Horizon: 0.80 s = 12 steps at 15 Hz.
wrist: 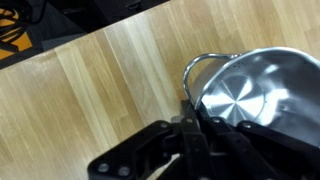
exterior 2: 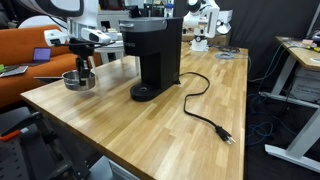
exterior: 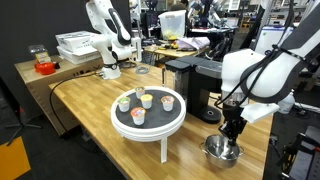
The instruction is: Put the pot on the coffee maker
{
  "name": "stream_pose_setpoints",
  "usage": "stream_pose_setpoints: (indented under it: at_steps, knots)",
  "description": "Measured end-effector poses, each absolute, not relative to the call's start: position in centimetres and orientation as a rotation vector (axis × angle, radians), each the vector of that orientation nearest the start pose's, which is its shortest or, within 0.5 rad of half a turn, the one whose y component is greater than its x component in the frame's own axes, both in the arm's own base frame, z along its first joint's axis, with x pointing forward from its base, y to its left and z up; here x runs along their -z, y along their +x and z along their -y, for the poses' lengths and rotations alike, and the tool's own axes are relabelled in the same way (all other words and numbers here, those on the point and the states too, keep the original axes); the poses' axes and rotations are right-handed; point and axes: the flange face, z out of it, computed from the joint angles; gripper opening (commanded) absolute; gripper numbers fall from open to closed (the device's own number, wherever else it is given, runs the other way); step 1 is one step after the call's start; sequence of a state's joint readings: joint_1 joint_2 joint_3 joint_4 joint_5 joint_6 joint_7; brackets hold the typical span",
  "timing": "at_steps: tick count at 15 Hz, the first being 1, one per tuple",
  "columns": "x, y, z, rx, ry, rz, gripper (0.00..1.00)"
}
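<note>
A robotics lab in a large open room. Long wooden workbenches (exterior 2: pixel 150 125) carry two white robot arms, a near arm (exterior: pixel 262 72) and a far arm (exterior: pixel 108 35) beside stacked white trays (exterior: pixel 76 44). Cluttered desks (exterior: pixel 185 40) and a black curtain (exterior: pixel 40 20) stand behind. A coffee maker (exterior 2: pixel 155 55) and its loose power cord (exterior 2: pixel 205 108) sit on one bench.

pot (wrist: pixel 250 95): cut off by frame edge | claw (wrist: pixel 188 122): fingertips dark, indistinct
</note>
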State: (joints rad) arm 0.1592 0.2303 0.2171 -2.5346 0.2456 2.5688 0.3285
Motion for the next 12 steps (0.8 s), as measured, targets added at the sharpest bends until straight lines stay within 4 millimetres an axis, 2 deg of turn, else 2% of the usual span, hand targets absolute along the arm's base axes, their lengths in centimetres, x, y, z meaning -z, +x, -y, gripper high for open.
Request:
stream_pose_setpoints:
  at_steps: [7,8,12]
  knots:
    - [-18.00,40.29,-15.97,-0.351,-3.019,-0.323,0.07]
    - [-18.00,40.29,-15.97,-0.350,-3.019,-0.323,0.02]
    - [-17.95,40.43,-15.72,-0.353,-3.011,-0.360,0.02]
